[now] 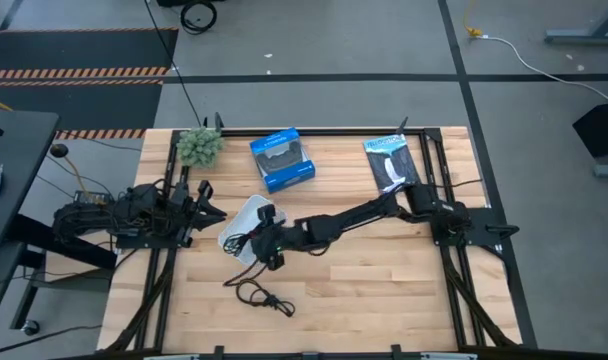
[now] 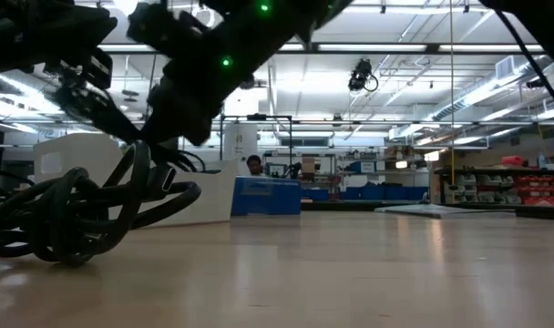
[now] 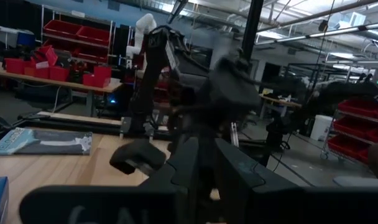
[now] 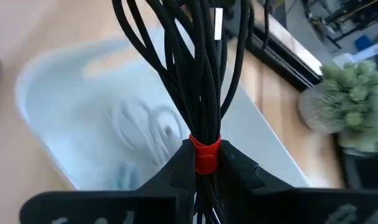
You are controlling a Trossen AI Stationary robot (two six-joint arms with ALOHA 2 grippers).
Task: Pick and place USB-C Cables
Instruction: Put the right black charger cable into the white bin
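My right gripper (image 1: 267, 243) reaches from the table's right side over a white tray (image 1: 246, 212) left of the table's middle and is shut on a black USB-C cable bundle with a red tie (image 4: 204, 112). A white coiled cable (image 4: 148, 124) lies inside the tray (image 4: 71, 106). Another black coiled cable (image 1: 264, 295) lies flat on the wood near the front edge; it also shows in the low view (image 2: 58, 219). My left gripper (image 1: 206, 203) waits slightly open and empty at the table's left. My right gripper pinches the black bundle between its two fingers at the red tie (image 4: 205, 157) that binds the strands. The strands run along the fingers, and the loops (image 4: 176, 56) spread out beyond the fingertips over the white tray. Whether the loops touch the tray I cannot tell.
A blue box (image 1: 282, 158) and a black flat packet with a white item (image 1: 392, 163) lie at the table's far side. A green plant (image 1: 199, 146) stands at the far left corner. Bare wood lies right of the loose black cable.
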